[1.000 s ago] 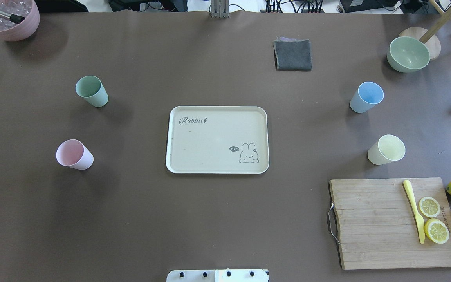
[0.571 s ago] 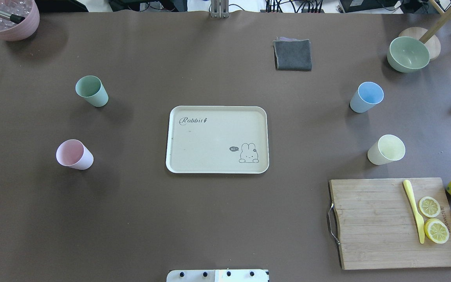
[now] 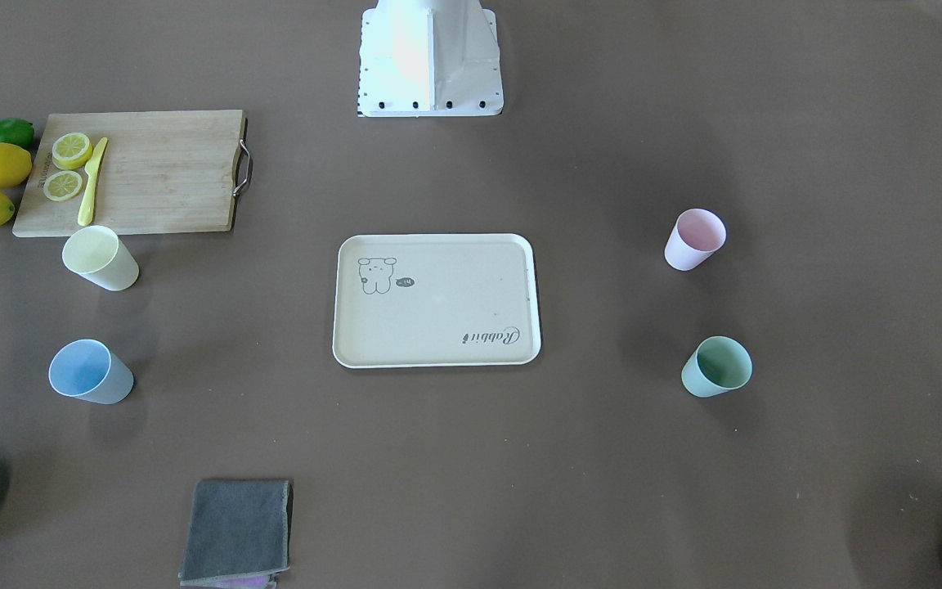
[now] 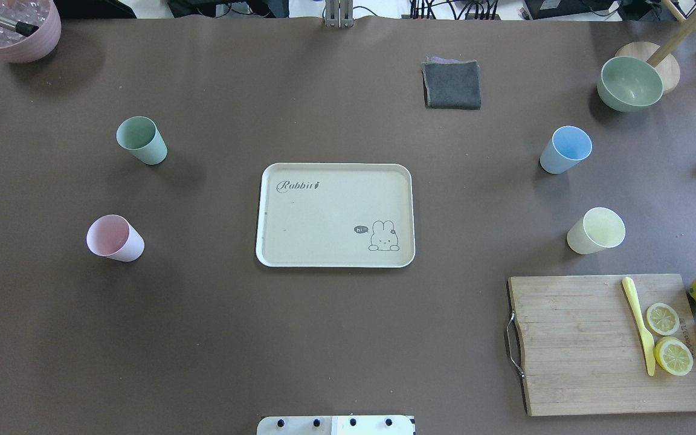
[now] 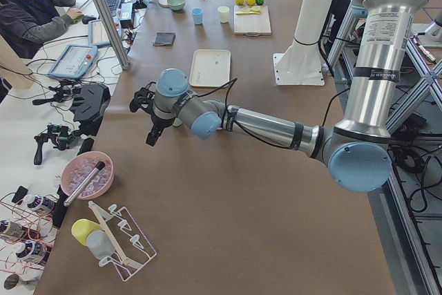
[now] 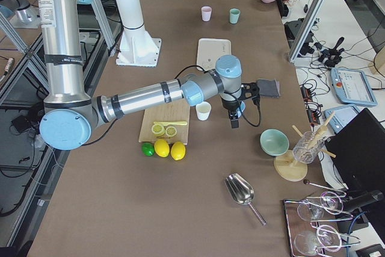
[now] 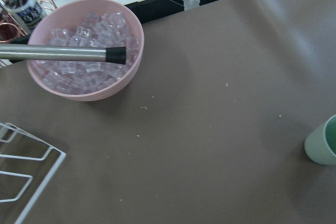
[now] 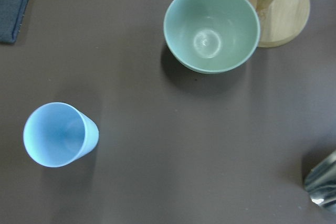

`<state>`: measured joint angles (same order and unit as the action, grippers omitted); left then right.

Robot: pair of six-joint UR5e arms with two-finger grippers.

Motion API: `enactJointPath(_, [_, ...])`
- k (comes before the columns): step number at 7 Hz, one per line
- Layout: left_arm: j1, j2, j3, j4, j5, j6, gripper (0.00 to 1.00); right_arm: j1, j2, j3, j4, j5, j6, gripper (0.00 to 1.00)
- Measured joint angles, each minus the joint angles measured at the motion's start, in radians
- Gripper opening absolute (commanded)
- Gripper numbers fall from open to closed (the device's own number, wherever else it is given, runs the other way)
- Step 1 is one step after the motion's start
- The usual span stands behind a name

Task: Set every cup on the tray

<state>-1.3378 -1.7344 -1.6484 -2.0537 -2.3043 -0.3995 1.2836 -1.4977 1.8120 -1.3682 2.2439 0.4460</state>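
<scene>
The cream tray lies bare in the middle of the table. The mint green cup and the pink cup stand upright to its left. The light blue cup and the pale yellow cup stand upright to its right. My left gripper hovers above the table beyond the mint cup. My right gripper hovers beside the blue cup, and only a black sliver of it shows overhead. Both grippers are open.
A pink ribbed pot of ice sits far left. A sage-green bowl and a wooden stand sit far right. A grey cloth lies behind the tray. A cutting board with lemon slices and a knife lies near right.
A black part of my right gripper has come into the overhead view at the right edge. The cups and the tray have not moved.
</scene>
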Motion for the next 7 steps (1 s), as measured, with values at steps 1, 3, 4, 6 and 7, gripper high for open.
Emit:
enactJointPath(1, [0.074,-0.054,0.038,-0.001,0.007,-0.097,0.98,-0.057,0.033,-0.006,0.000,-0.023,0.056,1.00])
enactJointPath(3, [0.188,-0.197,0.169,-0.005,0.014,-0.221,0.94,-0.109,0.063,-0.013,0.000,-0.039,0.116,1.00])
enactJointPath(4, [0.230,-0.236,0.217,-0.021,0.034,-0.246,0.87,-0.115,0.066,-0.013,0.002,-0.040,0.124,1.00])
enactJointPath(6, [0.293,-0.257,0.273,-0.078,0.095,-0.272,0.74,-0.118,0.063,-0.015,0.015,-0.041,0.127,1.00])
enactJointPath(7, [0.312,-0.256,0.284,-0.091,0.105,-0.274,0.60,-0.119,0.063,-0.016,0.018,-0.041,0.128,1.00])
